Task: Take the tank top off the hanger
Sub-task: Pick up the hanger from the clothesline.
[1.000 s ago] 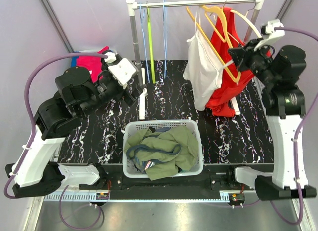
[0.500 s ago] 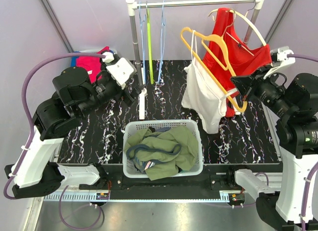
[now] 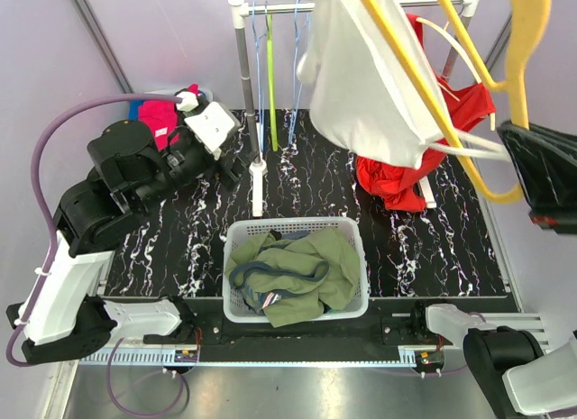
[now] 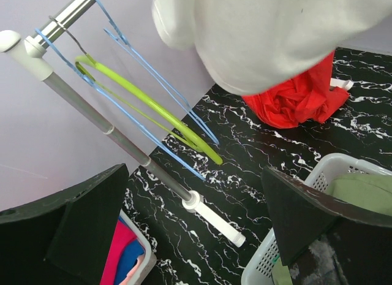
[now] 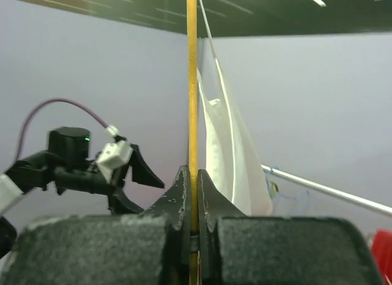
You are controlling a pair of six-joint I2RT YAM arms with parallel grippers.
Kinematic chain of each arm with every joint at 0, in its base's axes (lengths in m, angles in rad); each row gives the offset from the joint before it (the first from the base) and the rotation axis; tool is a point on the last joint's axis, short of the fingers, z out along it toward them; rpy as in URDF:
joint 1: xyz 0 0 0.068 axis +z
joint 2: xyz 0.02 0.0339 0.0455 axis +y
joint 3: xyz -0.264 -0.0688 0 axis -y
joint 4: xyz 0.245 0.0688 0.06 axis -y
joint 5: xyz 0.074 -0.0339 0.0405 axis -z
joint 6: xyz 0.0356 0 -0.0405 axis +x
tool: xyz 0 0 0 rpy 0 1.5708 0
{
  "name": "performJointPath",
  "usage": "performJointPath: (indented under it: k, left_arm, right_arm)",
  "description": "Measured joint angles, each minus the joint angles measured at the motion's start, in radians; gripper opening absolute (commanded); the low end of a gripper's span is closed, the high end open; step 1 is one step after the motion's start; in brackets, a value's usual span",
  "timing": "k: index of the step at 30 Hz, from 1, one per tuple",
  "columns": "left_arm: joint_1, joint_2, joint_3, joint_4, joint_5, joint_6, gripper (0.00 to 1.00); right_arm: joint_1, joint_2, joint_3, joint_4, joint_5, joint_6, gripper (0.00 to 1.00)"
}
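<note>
Top external view shows us the white tank top (image 3: 370, 86) held off the rail (image 3: 419, 1), as we judge, but not yet off its yellow hanger (image 3: 527, 40), high above the desk (image 3: 162, 248). Our right jaws are clenched on the hanger's bar; our left jaws gape, grasping nothing. Slipping the straps free remains. A red garment (image 3: 397, 180) hangs close behind, and a full basket (image 3: 297, 223) sits below.

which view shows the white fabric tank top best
Top external: the white fabric tank top shows almost whole, draped on the yellow plastic hanger. Left wrist catches only its lower part from beneath; right wrist sees a thin edge-on strip beside the hanger rod clamped in the right gripper.
</note>
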Motion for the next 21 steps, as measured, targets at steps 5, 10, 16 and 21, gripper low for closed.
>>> performJointPath:
  k: [5,10,16,21]
  left_arm:
    - [0.019,-0.03,0.0,-0.001,0.011,-0.001,0.99]
    - [0.029,-0.054,0.0,-0.001,0.034,-0.004,0.99]
    - [0.05,-0.057,0.0,-0.016,0.058,-0.01,0.99]
    - [0.076,-0.077,0.0,-0.047,0.079,-0.01,0.99]
  right_arm:
    - [0.001,-0.009,-0.019,0.113,-0.099,0.085,0.0]
    - [0.001,-0.05,-0.213,0.094,-0.14,0.098,0.0]
    - [0.0,-0.104,-0.394,0.019,-0.148,0.087,0.0]
    - [0.0,-0.185,-0.535,0.018,-0.222,0.082,0.0]
